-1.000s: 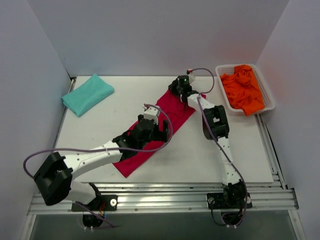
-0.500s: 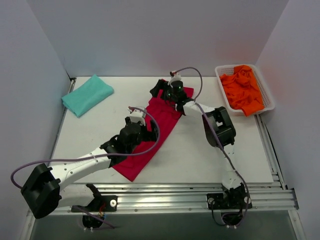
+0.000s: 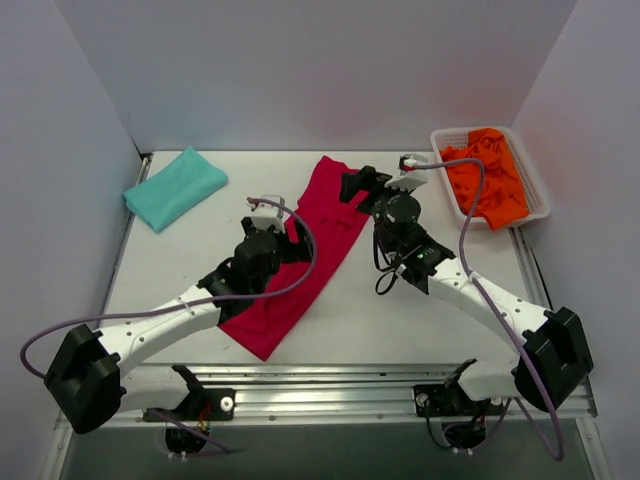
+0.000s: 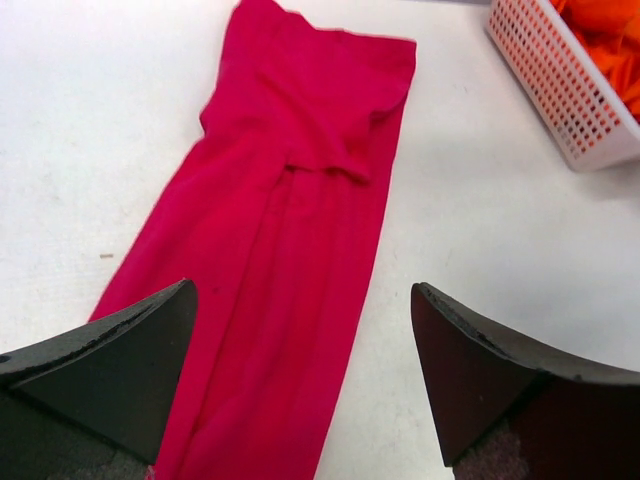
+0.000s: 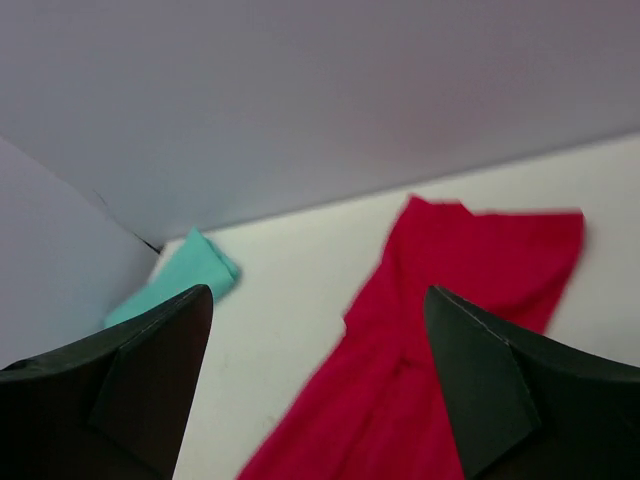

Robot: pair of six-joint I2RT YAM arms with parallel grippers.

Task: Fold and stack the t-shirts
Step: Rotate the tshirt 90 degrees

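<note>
A crimson red t-shirt (image 3: pixel 330 215), folded into a long narrow strip, lies diagonally across the middle of the table; it also shows in the left wrist view (image 4: pixel 290 200) and the right wrist view (image 5: pixel 430 340). A folded teal t-shirt (image 3: pixel 175 187) lies at the back left and shows in the right wrist view (image 5: pixel 185 275). Orange t-shirts (image 3: pixel 490 180) are heaped in the basket. My left gripper (image 3: pixel 295 240) is open and empty above the strip's middle (image 4: pixel 305 370). My right gripper (image 3: pixel 357 184) is open and empty above the strip's far right edge (image 5: pixel 320 380).
A white mesh basket (image 3: pixel 537 190) stands at the back right, its corner in the left wrist view (image 4: pixel 570 90). Grey walls close in the back and both sides. A metal rail runs along the near edge (image 3: pixel 330 395).
My right arm has drawn back from the strip's far end and swung right. My left gripper has pulled back toward the left. The red strip now lies flat with its far end farther back.
</note>
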